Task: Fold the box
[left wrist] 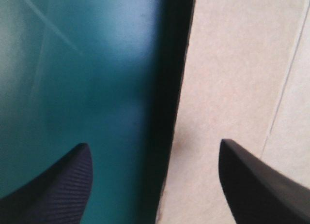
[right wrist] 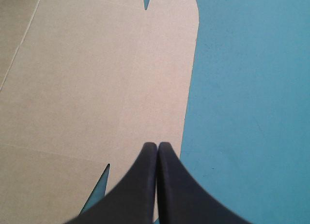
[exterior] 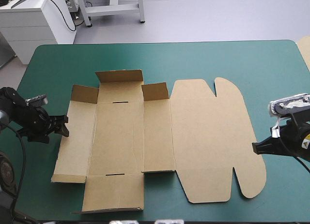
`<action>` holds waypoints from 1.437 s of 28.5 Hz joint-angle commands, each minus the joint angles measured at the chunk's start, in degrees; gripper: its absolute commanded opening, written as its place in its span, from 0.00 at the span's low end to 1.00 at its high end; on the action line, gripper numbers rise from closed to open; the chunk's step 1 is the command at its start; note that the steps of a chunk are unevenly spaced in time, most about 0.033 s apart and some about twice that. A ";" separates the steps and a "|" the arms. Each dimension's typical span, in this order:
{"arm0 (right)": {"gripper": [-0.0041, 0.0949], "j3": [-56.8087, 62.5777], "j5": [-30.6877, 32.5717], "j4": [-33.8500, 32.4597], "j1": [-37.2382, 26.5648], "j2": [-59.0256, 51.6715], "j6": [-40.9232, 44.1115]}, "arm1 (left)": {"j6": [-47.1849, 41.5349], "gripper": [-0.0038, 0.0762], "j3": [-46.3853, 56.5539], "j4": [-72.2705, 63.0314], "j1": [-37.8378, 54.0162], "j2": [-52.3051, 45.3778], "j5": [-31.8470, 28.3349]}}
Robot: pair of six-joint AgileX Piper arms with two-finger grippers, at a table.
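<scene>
The brown box [exterior: 121, 137] lies spread on the teal-green cover, its rounded lid [exterior: 213, 137] flat to the right. Its left wall [exterior: 75, 141] tilts up slightly, and the short flaps [exterior: 120, 76] on the far side stand raised. My left gripper [exterior: 64, 126] sits at the left wall's outer edge. In the left wrist view this gripper [left wrist: 154, 143] is open, with the box [left wrist: 232, 79] edge running between its black fingers. My right gripper [exterior: 255, 147] is at the lid's right edge; in the right wrist view this gripper [right wrist: 157, 145] is shut, its tip over the lid [right wrist: 97, 79] rim.
Bare teal-green cover [exterior: 193, 57] stretches beyond the box to the far edge and along the right side [right wrist: 252, 112]. A strip of pale board [exterior: 305, 50] shows at the table's far right edge.
</scene>
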 commanded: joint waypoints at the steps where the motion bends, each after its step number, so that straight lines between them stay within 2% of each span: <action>1: 0.02 -1.43 -0.33 -0.32 -0.33 -0.25 -0.04 | -3.69 0.73 -1.48 -5.13 -0.09 -2.38 5.05; 10: 0.02 -1.43 -0.33 -0.32 -0.33 -0.25 -0.04 | -3.58 0.73 6.01 -12.22 -0.16 -2.38 5.05; 14: 0.02 -1.43 -0.33 -0.42 -0.33 -0.25 -0.04 | -0.41 0.73 7.43 -17.55 -0.33 -2.38 5.05; 18: 0.02 -1.43 -0.33 -0.77 -0.33 -0.25 -0.04 | 3.76 0.73 8.31 -21.18 -3.13 -2.38 5.05; 24: 0.02 -1.43 -0.33 -0.91 -0.33 -0.25 -0.04 | 4.28 0.71 8.31 -21.26 -6.50 -2.38 5.05; 26: 0.02 -1.43 -0.33 -0.91 -0.33 -0.25 -0.04 | 4.31 0.62 7.89 -20.63 -6.50 -2.38 5.05; 31: 0.02 -1.43 -0.33 -0.91 -0.33 -0.25 -0.04 | 4.21 0.16 7.04 -19.34 -6.39 -2.60 5.05; 33: 0.02 -1.43 -0.33 -0.91 -0.33 -0.25 -0.04 | 4.40 0.04 7.04 -19.34 -6.39 -2.72 5.05; 41: 0.02 -1.43 -0.33 -0.91 -0.33 -0.25 -0.23 | 5.60 0.04 5.32 -14.49 -6.65 -4.44 5.05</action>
